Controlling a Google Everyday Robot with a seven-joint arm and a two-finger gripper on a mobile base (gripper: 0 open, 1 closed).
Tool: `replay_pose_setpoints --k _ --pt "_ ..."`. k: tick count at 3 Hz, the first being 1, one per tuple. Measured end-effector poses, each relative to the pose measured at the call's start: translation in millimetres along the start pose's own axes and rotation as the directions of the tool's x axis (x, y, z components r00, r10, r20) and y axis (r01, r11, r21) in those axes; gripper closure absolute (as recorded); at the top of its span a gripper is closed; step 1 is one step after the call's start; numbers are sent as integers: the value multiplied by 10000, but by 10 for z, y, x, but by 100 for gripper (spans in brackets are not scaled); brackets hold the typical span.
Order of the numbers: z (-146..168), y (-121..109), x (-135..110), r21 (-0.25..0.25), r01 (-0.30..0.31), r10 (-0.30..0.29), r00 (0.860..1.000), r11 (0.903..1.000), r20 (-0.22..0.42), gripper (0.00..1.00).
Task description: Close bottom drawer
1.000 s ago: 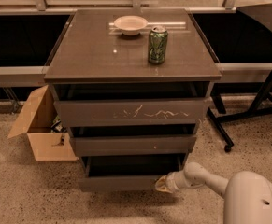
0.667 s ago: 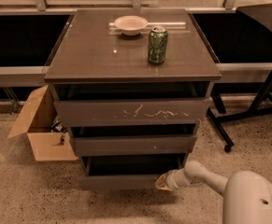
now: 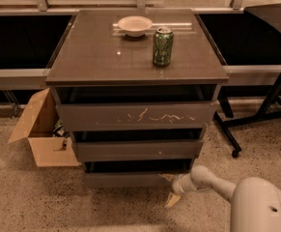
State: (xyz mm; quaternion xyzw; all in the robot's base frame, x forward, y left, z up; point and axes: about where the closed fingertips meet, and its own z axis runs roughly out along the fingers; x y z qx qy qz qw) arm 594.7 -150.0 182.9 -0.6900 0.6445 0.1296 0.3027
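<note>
The bottom drawer (image 3: 125,179) is the lowest and narrowest of the grey cabinet's three, with a plain dark front. It stands a little way out, with a dark gap above it. My gripper (image 3: 170,190) is at the drawer's right end, low near the floor, on a white arm that comes in from the bottom right. Its fingers are spread open and hold nothing. The upper finger (image 3: 167,178) touches the drawer front, and the lower one points down at the floor.
The scratched top drawer (image 3: 135,115) and the middle drawer (image 3: 137,150) also stand partly out. A green can (image 3: 162,46) and a white bowl (image 3: 134,25) sit on the cabinet top. An open cardboard box (image 3: 43,134) stands to the left and a black wheeled stand (image 3: 256,115) to the right.
The bottom drawer has slid back into the cabinet and sticks out less than before. My gripper has followed it in, staying at its right end.
</note>
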Motion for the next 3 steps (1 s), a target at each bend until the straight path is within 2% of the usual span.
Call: replay_pose_setpoints --k 2,3 --pt "-200 36 -3 349 -14 5 9997 9994 251 0" --pt "-436 257 -79 124 303 -313 9959 9995 853 0"
